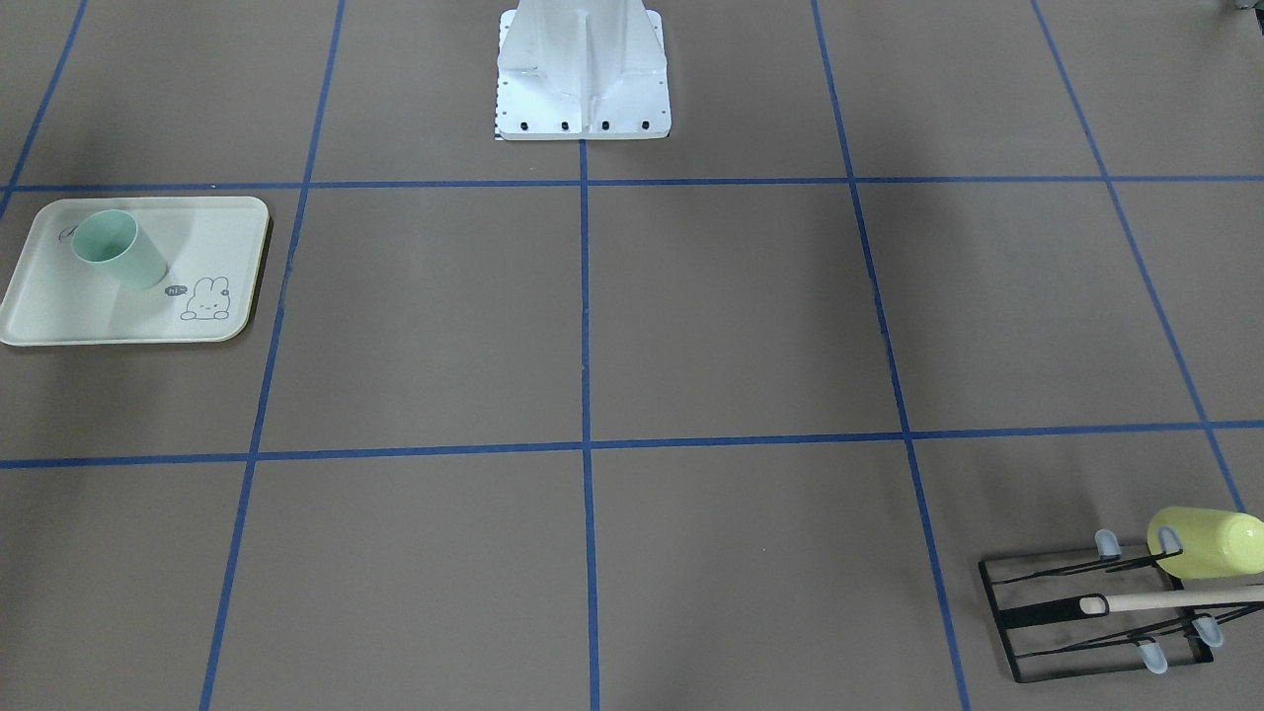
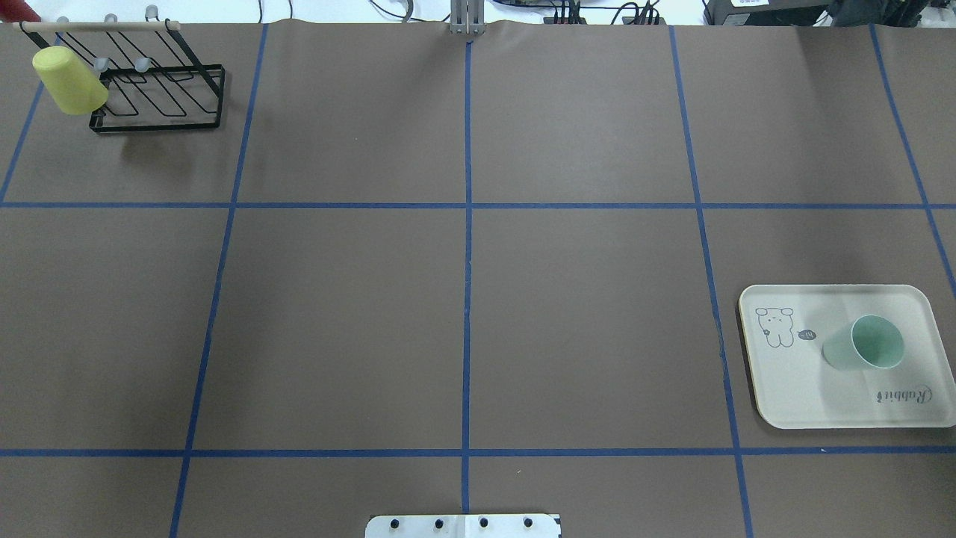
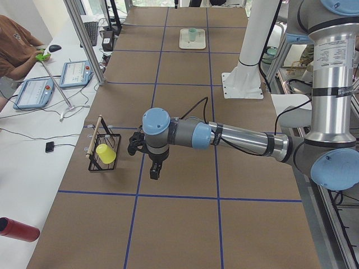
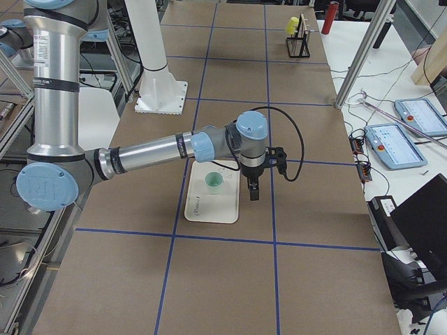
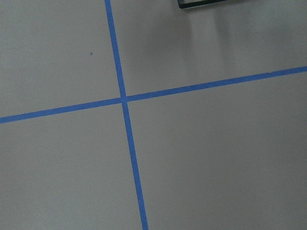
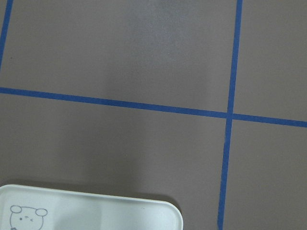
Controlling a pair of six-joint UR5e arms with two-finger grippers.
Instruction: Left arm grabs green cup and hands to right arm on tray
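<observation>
The brown-papered table was gridded with blue tape; the plain, pale mint green cup was stood upright on the tray by the right edge; whether the left gripper or the right gripper was parted could not be told.

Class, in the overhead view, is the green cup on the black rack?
No, the green cup sits on the tray.

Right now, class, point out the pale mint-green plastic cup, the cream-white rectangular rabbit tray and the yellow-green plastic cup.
Pale mint-green plastic cup (image 2: 839,353): overhead exterior view, outer side wall.
Cream-white rectangular rabbit tray (image 2: 799,396): overhead exterior view, bare floor.
Yellow-green plastic cup (image 2: 71,81): overhead exterior view, side wall.
</observation>
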